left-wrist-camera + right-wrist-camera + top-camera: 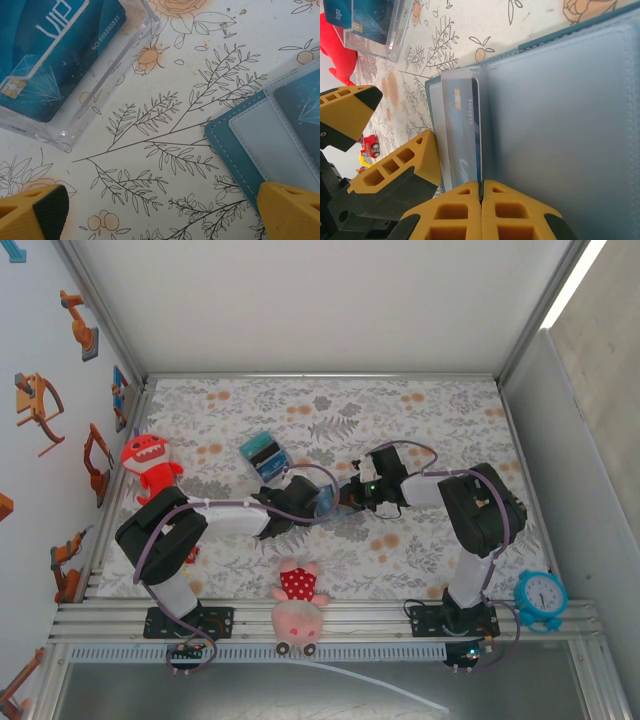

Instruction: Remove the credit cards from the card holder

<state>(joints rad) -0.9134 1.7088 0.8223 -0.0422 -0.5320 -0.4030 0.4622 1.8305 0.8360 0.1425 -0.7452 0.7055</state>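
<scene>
Slate-blue holder (333, 502): lies open and flat near the middle of the surface (430, 420), between the two arms, clear sleeves up.
Card (470, 125): dark, tucked in a clear sleeve at the holder's edge, one end reaching the right jaws.
Right jaws: pressed together at that edge, apparently pinching the card's end. I cannot tell whether sleeve plastic is caught too.
Left jaws: spread wide, low over the surface just beside the holder. One yellow fingertip (290, 210) sits over the holder's corner and the other over bare cloth.
Step in hand: by my reading, drawing this card out of its sleeve.
Pull: best kept straight along the sleeve and in the card's own plane, slowly. Lifting or twisting would likely bind the card against the stitched seam.
Hold-down: the holder looks light and would probably slide with the card. The left jaws do best pressing a panel flat, clear of the sleeve being emptied.
Check: if the holder travels with the card, stop, then regrip on the card alone.
Tray (265, 452): clear plastic, already holding cards, toward the far left corner from the holder, a likely place to set this one.
Risk: a thin pinch may slip off the glossy card, so keep the grip firm until it clears the sleeve mouth.
</scene>
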